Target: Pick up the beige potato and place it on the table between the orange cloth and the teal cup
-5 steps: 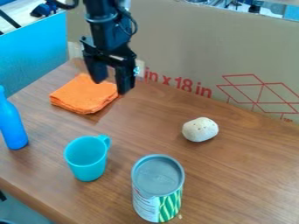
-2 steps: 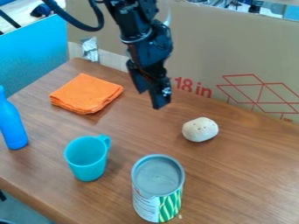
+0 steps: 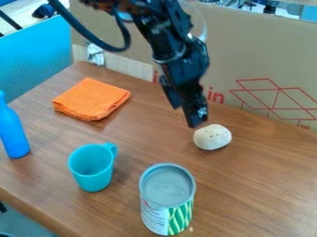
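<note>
The black gripper (image 3: 185,117) hangs above the table at centre right, tilted, its two fingers (image 3: 196,119) apart with nothing between them. Just below and to the right of it lies a pale, roundish, speckled object (image 3: 212,137), with the fingertips close to its upper left side. Further left, a folded orange cloth (image 3: 91,99) lies flat. A turquoise cup (image 3: 91,167) stands upright with its handle towards the upper right. In front stands a can (image 3: 167,199) with a grey lid and a green-striped label. At the left edge a blue bottle (image 3: 12,132) stands upright.
The brown wooden table (image 3: 260,185) is bordered at the back by a cardboard wall (image 3: 272,55) with red print and at the left by a blue panel (image 3: 37,60). The table's front edge runs along the lower left.
From above the orange cloth, the gripper has travelled right and towards the camera, over to the pale object. The objects on the table have kept their places.
</note>
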`<state>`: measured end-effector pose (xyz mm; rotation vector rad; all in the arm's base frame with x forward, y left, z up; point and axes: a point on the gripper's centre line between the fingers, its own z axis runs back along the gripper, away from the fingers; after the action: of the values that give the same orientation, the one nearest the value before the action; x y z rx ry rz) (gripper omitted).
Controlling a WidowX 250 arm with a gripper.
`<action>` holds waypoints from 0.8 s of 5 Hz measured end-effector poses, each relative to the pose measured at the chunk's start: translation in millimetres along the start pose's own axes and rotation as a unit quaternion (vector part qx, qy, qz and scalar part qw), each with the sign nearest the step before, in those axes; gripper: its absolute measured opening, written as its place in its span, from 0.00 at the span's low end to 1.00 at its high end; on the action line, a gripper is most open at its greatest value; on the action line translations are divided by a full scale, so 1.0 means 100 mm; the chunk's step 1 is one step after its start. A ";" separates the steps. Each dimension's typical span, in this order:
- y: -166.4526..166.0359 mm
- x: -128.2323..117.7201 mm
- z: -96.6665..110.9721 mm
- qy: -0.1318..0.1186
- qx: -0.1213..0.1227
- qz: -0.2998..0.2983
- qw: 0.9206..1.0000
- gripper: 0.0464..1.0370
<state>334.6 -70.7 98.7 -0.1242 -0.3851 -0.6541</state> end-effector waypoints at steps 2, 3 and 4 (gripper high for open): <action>0.03 0.15 -0.22 0.015 -0.005 -0.032 0.999 0.96; 0.04 0.23 -0.35 0.030 0.004 -0.049 0.998 0.96; 0.00 0.26 -0.46 0.041 -0.009 -0.054 0.998 0.96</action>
<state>367.9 -96.4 66.9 -0.0930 -0.3083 -0.7660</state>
